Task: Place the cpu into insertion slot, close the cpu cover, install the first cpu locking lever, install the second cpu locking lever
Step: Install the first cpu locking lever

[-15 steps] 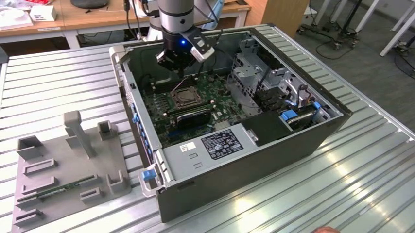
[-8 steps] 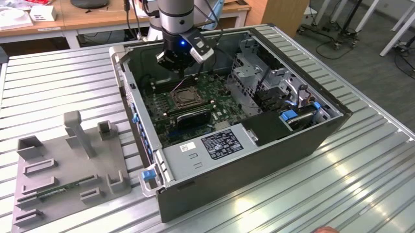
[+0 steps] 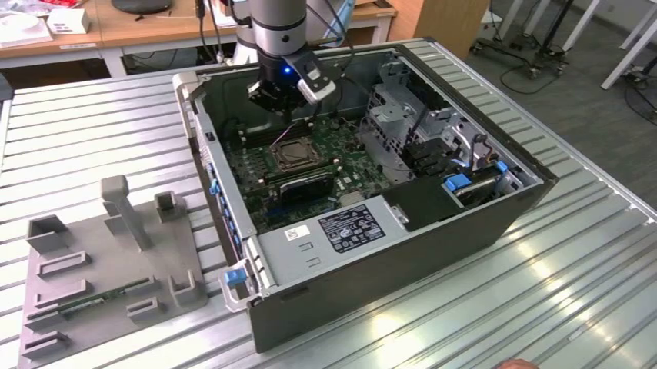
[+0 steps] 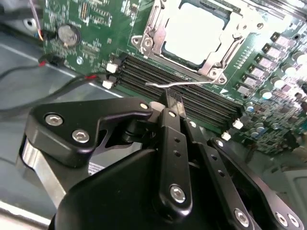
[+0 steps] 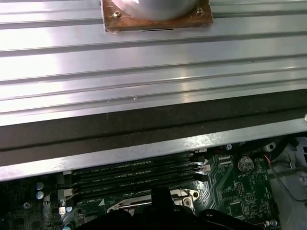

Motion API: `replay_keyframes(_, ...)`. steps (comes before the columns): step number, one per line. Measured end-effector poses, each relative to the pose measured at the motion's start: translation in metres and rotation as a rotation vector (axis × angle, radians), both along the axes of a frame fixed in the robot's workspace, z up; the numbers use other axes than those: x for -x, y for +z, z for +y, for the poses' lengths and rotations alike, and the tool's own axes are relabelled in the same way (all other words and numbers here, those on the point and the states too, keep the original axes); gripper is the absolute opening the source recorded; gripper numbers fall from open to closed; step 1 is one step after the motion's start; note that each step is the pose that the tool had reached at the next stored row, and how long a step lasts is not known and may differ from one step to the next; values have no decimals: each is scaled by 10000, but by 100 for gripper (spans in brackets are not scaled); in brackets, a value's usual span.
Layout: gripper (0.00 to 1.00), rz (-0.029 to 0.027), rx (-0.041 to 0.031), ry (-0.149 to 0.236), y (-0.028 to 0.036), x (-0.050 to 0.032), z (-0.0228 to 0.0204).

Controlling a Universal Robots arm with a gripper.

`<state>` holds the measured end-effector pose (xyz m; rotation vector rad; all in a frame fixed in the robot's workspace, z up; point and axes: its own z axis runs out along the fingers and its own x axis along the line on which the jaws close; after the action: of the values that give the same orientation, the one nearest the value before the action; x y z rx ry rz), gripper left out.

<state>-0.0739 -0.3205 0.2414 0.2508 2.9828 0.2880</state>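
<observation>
**Gripper tips at the thin lever beside the slot**

The cpu (image 4: 194, 31) lies flat inside the insertion slot (image 3: 292, 155), with its pale silver top facing up. It is square, so it has no long side. The cpu cover (image 4: 151, 28) lies down over it like a frame. I think this is to keep the chip from moving.

Just beside the insertion slot a thin silver locking lever (image 4: 196, 82) sticks out. Its long side runs along the slot's edge, the same way as the black memory slots (image 4: 158, 76) beside the slot. It looks loose and not hooked down yet.

The gripper (image 4: 172, 101) hangs near the insertion slot, over the memory slots. Its two fingers are pressed together and the tips touch the lever. I cannot tell whether they pinch the wire or only push it. Tight fingers probably make one small tip, good for working such a thin wire.
</observation>
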Motion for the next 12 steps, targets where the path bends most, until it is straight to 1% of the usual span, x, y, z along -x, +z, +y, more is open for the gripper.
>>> replay_keyframes(3, 11, -1, -1, -475, -10, 0, 0)
replay_keyframes(4, 11, -2, -3, -589, -15, 0, 0)
replay_keyframes(5, 11, -3, -19, -613, -19, 0, -1)
replay_keyframes(9, 11, -15, -222, -619, -40, 3, 0)
replay_keyframes(10, 11, -18, -261, -619, -48, 4, 0)
replay_keyframes(12, 11, -20, -297, -617, -64, 7, 0)
